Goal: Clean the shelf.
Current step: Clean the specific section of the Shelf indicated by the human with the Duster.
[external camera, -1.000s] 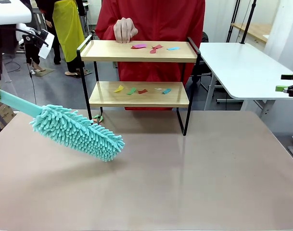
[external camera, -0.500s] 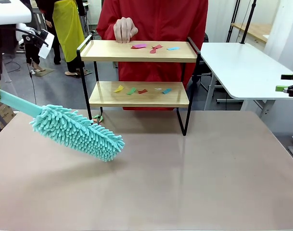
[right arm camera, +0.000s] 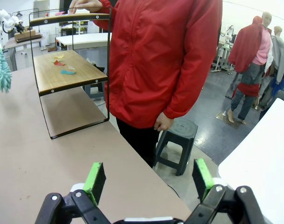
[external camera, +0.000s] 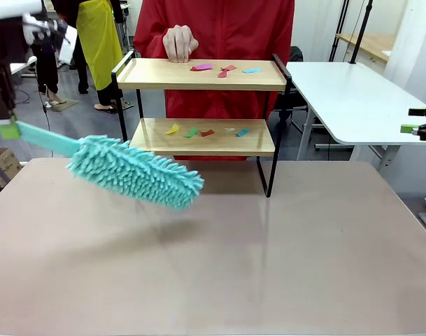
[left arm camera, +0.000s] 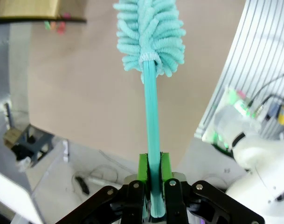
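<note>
Beige table [external camera: 303, 266] carries the shelf [external camera: 157, 73]; a white table [external camera: 352, 98] stands beyond.

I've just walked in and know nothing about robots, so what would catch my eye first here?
The fluffy turquoise duster hangs over the left side of the table, its handle clamped in the left tool. Behind it stands the two-tier shelf, coloured paper scraps scattered on both boards. A person in a red jacket stands at the far side, one hand at the top board's back edge.
</note>
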Tool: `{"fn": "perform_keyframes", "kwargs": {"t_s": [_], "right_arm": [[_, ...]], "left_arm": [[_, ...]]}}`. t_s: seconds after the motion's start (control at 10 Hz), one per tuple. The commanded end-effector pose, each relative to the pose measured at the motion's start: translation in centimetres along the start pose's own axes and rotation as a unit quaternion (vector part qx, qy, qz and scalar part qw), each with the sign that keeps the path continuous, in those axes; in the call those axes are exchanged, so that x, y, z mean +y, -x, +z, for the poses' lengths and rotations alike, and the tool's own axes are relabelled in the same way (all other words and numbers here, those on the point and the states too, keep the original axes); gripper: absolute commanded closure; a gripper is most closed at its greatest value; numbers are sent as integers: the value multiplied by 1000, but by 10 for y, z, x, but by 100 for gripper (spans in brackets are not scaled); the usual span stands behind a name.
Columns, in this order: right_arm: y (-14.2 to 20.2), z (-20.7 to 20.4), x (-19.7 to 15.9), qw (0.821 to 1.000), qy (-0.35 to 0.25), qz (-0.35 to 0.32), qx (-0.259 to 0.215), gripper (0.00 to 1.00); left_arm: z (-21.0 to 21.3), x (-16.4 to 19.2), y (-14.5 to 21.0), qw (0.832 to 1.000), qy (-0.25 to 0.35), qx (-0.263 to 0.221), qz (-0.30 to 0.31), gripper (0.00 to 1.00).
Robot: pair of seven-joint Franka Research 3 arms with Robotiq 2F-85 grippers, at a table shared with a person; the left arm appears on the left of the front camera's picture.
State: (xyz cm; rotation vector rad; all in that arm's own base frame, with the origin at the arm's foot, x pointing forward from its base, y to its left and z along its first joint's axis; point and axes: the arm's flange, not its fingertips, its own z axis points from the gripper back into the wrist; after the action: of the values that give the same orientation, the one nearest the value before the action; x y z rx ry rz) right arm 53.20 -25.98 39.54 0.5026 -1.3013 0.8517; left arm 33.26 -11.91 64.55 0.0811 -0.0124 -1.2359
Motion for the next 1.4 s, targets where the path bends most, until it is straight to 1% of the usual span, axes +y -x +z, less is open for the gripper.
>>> {"fn": "perform_keyframes", "kwargs": {"t_s": [0.0, 0.2, 0.3, 0.6, 0.7, 0.8, 0.9, 1.1, 1.3], "right_arm": [[-6, -1, 0, 1000, 1, -7, 9, 0], [-6, -1, 0, 1000, 1, -7, 9, 0], [-6, -1, 0, 1000, 1, -7, 9, 0], [-6, -1, 0, 1000, 1, -7, 9, 0], [-6, -1, 0, 1000, 1, -7, 9, 0], [-6, -1, 0, 1000, 1, -7, 9, 0], [-6, -1, 0, 1000, 1, -7, 9, 0], [-6, -1, 0, 1000, 1, -7, 9, 0], [-6, -1, 0, 1000, 1, -7, 9, 0]], "left_arm": [[13, -8, 4, 994, 0, -106, -22, 87], [41, -12, -6, 984, 10, -180, -9, 87], [55, -15, -14, 979, 26, -199, 18, 87], [116, -38, -44, 969, -7, -242, 48, 87], [136, -44, -54, 963, -10, -258, 73, 87], [154, -51, -66, 959, -13, -260, 113, 87], [170, -58, -81, 959, -36, -240, 146, 87], [201, -82, -122, 943, -57, -201, 261, 87], [219, -98, -172, 931, -68, -185, 307, 87]]}}
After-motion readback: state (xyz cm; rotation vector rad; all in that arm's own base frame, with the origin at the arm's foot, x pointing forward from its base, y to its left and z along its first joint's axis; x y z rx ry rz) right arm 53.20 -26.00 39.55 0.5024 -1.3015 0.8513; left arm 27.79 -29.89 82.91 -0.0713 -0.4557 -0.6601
